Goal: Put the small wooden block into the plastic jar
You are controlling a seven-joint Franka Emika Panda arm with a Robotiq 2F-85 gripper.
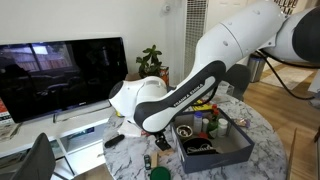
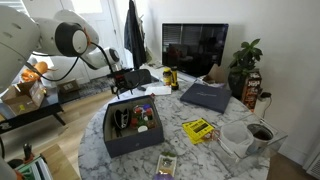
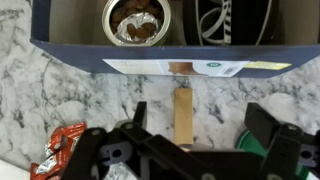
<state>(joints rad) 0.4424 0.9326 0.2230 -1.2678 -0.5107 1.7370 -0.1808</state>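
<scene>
1. In the wrist view the gripper (image 3: 199,113) comes in from the bottom edge with its jaws spread wide, one finger (image 3: 138,115) on each side of the frame.
2. The block (image 3: 184,116) lies flat on the marble table (image 3: 60,95) between the jaws. It sits closer to the finger on the left of the frame and touches neither.
3. The block's long side points toward the box (image 3: 60,52), and its far end stops just short of the box wall, below a white label (image 3: 175,67) on that wall.
4. Inside the box stands a round container with a silvery rim and brown pieces in it. It may be the jar (image 3: 135,22), though the view cuts off its top.
5. A red packet (image 3: 58,150) lies on the table at the lower left of the wrist view, beside the gripper body.
6. In both exterior views the arm bends low over the table, with the gripper (image 1: 161,141) down beside the box (image 1: 215,152). The block is small but can be made out in the first exterior view.
7. A dark TV (image 2: 195,45) and a plant (image 2: 245,60) stand behind the table.
</scene>
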